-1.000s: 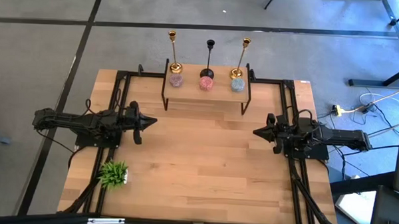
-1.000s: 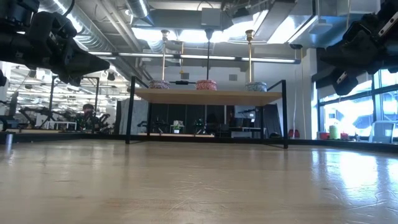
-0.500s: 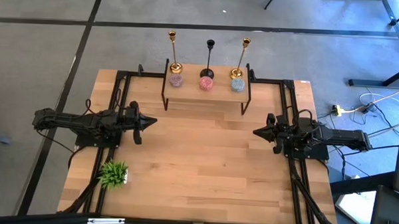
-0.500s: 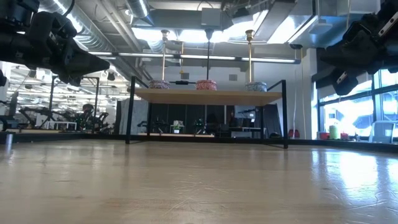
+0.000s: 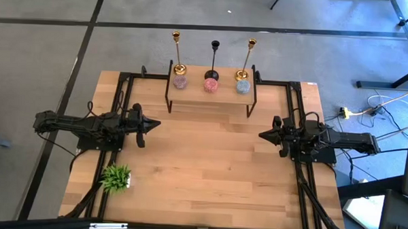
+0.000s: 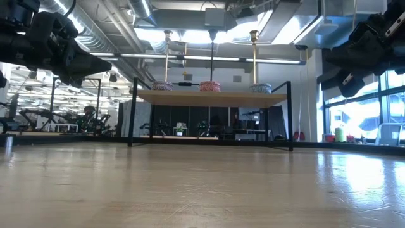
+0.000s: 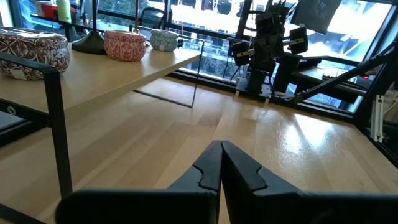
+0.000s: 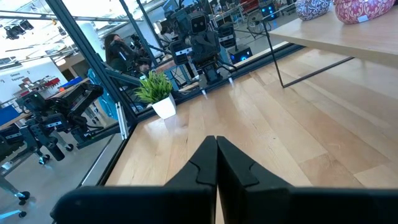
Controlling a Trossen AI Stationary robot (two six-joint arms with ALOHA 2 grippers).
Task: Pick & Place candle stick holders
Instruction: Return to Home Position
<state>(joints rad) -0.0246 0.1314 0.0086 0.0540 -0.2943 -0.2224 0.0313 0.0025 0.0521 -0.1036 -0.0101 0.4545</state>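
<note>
Three candle stick holders stand on their round bases along the far edge of a raised wooden shelf: a gold one, a black one and a second gold one. In the low view their thin stems rise behind small bowls. My left gripper hovers shut over the table's left side and points toward the middle. My right gripper hovers shut over the right side, facing it. Both are well short of the shelf. Nothing is between either pair of fingers.
Three small patterned bowls, pink, red and blue, sit on the shelf in front of the holders. A small green plant in a white pot stands near the front left. The shelf's black frame legs reach down to the tabletop.
</note>
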